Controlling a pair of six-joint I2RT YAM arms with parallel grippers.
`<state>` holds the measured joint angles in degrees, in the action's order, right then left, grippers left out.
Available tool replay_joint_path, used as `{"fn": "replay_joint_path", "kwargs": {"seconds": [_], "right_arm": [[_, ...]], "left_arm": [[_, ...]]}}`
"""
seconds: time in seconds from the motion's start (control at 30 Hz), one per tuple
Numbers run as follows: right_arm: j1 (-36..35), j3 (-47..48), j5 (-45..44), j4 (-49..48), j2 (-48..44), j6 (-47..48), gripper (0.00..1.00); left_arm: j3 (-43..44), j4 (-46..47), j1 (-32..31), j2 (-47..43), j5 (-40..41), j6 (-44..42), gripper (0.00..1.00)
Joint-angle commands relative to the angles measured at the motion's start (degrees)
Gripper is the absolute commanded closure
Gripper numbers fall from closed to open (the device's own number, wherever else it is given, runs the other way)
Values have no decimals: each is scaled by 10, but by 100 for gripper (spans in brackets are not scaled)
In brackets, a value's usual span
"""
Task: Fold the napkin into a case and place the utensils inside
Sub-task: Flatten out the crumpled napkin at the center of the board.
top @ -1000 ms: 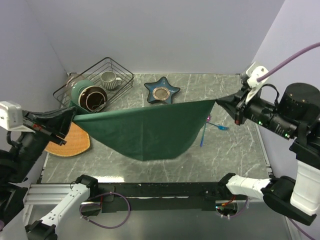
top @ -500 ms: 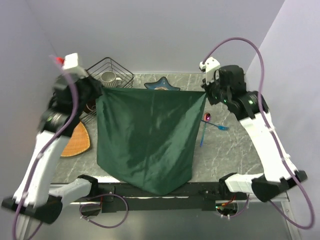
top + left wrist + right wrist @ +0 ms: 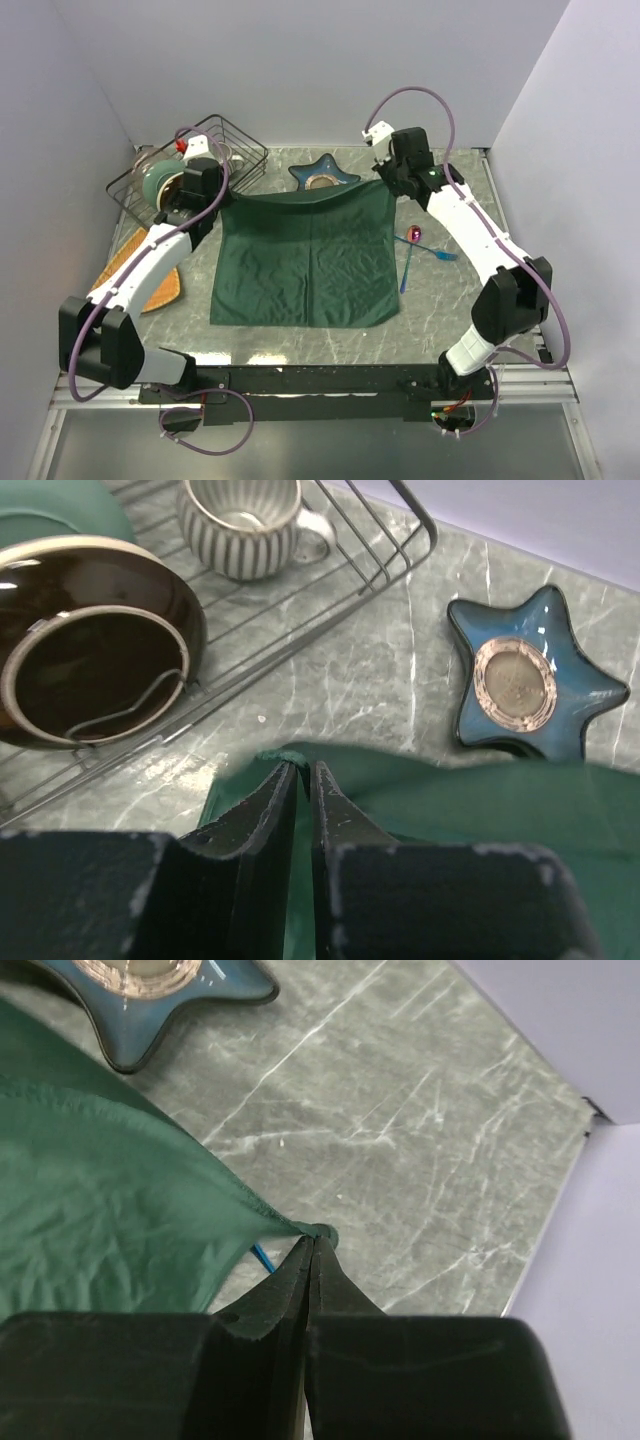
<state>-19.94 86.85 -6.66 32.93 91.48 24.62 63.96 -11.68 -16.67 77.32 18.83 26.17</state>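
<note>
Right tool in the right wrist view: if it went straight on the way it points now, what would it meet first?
Past the napkin corner that the right tool pinches, probably bare table; the star dish lies well aside. Depth is unclear.

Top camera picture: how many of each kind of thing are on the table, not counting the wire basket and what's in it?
1 green napkin
2 utensils: blue utensil, pink utensil
1 blue star-shaped dish
1 orange mat
Total: 5
</note>
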Motion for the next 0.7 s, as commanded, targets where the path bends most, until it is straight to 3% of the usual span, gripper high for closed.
{"fn": "replay_joint_path", "kwargs": {"seconds": [0.0, 0.17, 0.4, 0.47, 0.5, 0.53, 0.57, 0.6, 0.67], "right_arm": [[3, 7, 8, -33, -6, 12, 100], [-9, -72, 22, -26, -35, 15, 100], [-35, -233, 38, -28, -128, 16, 100], [-47, -277, 38, -35, -152, 16, 100], [-60, -287, 37, -35, -155, 13, 100], [-69, -294, 35, -36, -157, 10, 100], [-74, -302, 31, -37, -156, 3, 100], [-82, -304, 29, -40, -150, -1, 100], [-84, -297, 25, -41, -138, -12, 100]], "left_arm": [[-22, 95, 4, -1, -27, -14, 83], [-48, 55, 11, -11, -48, -18, 85], [-141, 14, 14, -96, -99, -58, 87], [-173, 17, 14, -115, -164, -100, 71], [-181, 18, 14, -131, -185, -166, 61], [-189, 16, 14, -137, -217, -200, 41], [-192, 15, 14, -140, -249, -230, 35], [-192, 14, 15, -135, -269, -308, 32], [-178, -2, 15, -117, -304, -388, 27]]}}
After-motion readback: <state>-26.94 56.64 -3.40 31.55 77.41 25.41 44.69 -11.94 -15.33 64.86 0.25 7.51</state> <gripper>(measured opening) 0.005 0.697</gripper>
